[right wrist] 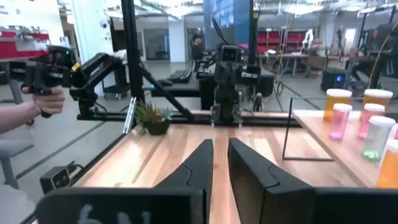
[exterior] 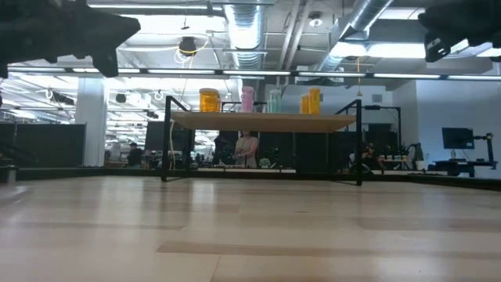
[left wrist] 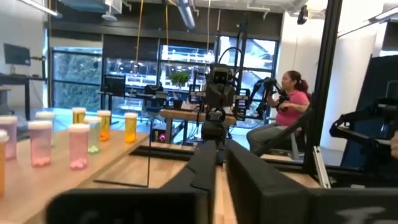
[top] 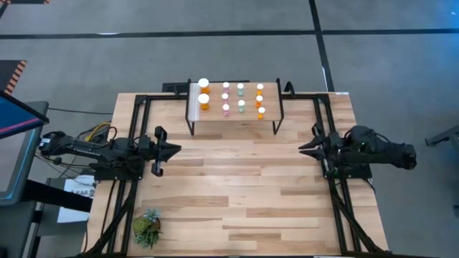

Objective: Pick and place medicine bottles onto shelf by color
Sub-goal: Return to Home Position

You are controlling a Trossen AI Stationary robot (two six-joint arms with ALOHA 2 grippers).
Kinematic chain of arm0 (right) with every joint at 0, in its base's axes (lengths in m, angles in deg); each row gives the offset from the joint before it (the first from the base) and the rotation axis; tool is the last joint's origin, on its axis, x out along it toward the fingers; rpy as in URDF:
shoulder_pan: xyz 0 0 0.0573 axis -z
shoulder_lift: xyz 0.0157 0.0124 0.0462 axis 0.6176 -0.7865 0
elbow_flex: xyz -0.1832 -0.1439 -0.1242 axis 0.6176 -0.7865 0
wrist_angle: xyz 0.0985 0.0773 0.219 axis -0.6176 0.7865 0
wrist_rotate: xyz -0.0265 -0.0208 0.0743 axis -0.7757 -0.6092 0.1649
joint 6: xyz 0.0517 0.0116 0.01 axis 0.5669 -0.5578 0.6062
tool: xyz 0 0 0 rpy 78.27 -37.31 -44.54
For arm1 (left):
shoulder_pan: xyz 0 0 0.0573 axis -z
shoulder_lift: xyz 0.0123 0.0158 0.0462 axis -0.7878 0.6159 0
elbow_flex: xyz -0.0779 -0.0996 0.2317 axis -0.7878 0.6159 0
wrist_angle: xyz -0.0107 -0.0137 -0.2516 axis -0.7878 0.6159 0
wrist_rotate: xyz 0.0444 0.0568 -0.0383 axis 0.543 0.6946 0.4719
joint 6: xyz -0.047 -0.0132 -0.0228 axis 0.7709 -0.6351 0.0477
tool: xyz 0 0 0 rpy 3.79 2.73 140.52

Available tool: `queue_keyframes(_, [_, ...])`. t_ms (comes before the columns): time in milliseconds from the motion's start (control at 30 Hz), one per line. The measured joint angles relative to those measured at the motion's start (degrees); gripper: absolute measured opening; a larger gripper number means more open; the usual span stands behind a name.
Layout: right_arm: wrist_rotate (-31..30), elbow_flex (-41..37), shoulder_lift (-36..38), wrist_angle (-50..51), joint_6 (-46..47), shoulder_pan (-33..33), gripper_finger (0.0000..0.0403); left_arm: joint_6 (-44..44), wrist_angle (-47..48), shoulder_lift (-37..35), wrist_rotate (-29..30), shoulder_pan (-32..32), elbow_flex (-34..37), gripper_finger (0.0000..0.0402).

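The shelf [top: 237,118] stands on thin black legs at the table's far middle. On its top stand the medicine bottles in rows by colour. Two large orange ones [top: 204,100] are at the left end, then pink [top: 225,97], pale green [top: 241,105], and small orange [top: 259,100] at the right end. My left gripper [top: 177,150] hovers shut over the table's left side, pointing right, holding nothing. My right gripper [top: 301,148] hovers slightly open over the right side, pointing left, also holding nothing. Both are nearer than the shelf and clear of it.
A small green potted plant [top: 147,228] sits at the near left corner. Black frame rails [top: 136,129] run along the table's left, right and far sides. Bare wood [top: 237,186] lies between the two grippers. People sit at desks in the room beyond.
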Motion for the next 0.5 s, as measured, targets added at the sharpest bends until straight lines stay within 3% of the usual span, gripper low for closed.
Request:
queue_keyframes(100, [0.0,-2.1,0.1,-2.7,-0.1,0.0,0.0067,0.8,3.0,-2.7,0.1,0.0,0.4,0.0005])
queue_keyframes(500, [0.0,-9.7,0.1,-5.7,0.9,0.0,0.0058,1.6,15.4,-8.9,-2.9,0.0,0.4,0.0])
